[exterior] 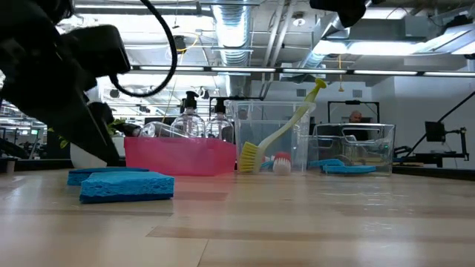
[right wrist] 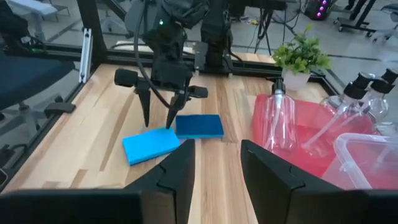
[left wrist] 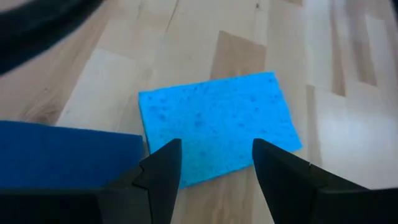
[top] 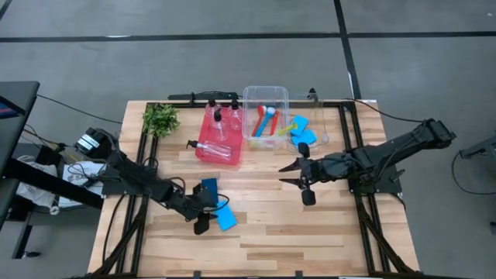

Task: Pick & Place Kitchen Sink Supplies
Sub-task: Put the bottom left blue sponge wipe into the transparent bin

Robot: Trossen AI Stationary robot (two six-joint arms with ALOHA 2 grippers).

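The left gripper (top: 208, 219) hovers over the near-left part of the table (top: 310, 232), its two fingers spread apart and gripping nothing; in the left wrist view the fingertips (left wrist: 166, 163) straddle the near edge of a light blue sponge (left wrist: 217, 124) lying flat on the wood. A second, darker blue sponge (top: 209, 187) lies just beside it, a little farther back, the two touching or nearly so at a corner. The right gripper (top: 297, 173) hangs above the middle-right of the table, its fingers parted and empty, well apart from both sponges.

The light blue sponge looks very light, soft and porous. It should squash under the fingers rather than slip, so a moderate squeeze would likely be enough, and there is little chance of damage. Being thin and flat on the boards, it is probably best taken across its short width, with the fingers coming down on either long edge near the middle so it does not droop or twist. The dark sponge close by could be nudged if the fingers close off-centre.

Farther back, the red tray (top: 209, 147) holds clear bottles (top: 218, 124), a clear bin (top: 266, 93) holds brushes (top: 267, 122), and another clear bin (top: 319, 116) to its right holds more blue sponges (top: 304, 133).
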